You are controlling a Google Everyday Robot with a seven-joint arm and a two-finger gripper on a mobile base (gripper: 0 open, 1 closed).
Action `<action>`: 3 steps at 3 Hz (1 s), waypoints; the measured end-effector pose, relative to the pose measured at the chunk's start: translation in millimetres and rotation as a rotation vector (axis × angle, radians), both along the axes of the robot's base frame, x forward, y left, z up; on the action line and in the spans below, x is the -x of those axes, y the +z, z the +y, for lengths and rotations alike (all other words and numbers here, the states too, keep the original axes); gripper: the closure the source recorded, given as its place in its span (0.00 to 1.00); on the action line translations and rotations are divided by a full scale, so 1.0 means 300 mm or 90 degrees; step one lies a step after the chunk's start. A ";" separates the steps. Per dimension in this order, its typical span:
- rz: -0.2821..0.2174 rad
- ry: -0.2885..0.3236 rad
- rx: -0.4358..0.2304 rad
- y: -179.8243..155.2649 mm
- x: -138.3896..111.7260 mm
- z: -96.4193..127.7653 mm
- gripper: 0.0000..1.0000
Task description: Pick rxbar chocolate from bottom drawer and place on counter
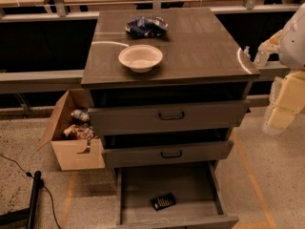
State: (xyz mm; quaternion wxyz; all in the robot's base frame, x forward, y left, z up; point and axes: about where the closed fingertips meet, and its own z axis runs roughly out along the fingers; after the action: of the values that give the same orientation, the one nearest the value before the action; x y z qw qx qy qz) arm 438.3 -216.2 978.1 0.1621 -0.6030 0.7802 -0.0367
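Note:
The rxbar chocolate (163,202) is a small dark wrapper bar with pale print, lying flat on the floor of the open bottom drawer (190,185), near its front middle. The counter (200,42) is the grey-brown top of the drawer cabinet. The robot's pale arm (288,80) shows at the right edge, beside the cabinet and well above the bottom drawer. The gripper itself is in view.
A white bowl (140,57) and a blue shiny bag (146,26) sit on the counter's left half. Two upper drawers with black handles (171,115) stand slightly open. A cardboard box (74,132) of items stands left of the cabinet. A black cable (33,194) lies on the floor.

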 end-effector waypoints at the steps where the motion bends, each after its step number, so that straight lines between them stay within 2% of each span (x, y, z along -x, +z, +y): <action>1: 0.000 0.000 0.000 0.000 0.000 0.000 0.00; 2: -0.012 0.014 0.009 -0.065 0.005 0.013 0.00; 3: -0.051 0.062 0.015 -0.175 0.065 0.084 0.00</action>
State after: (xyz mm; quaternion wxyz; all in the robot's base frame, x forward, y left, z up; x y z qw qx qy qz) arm 418.9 -191.0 925.5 0.1879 -0.6403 0.7422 -0.0621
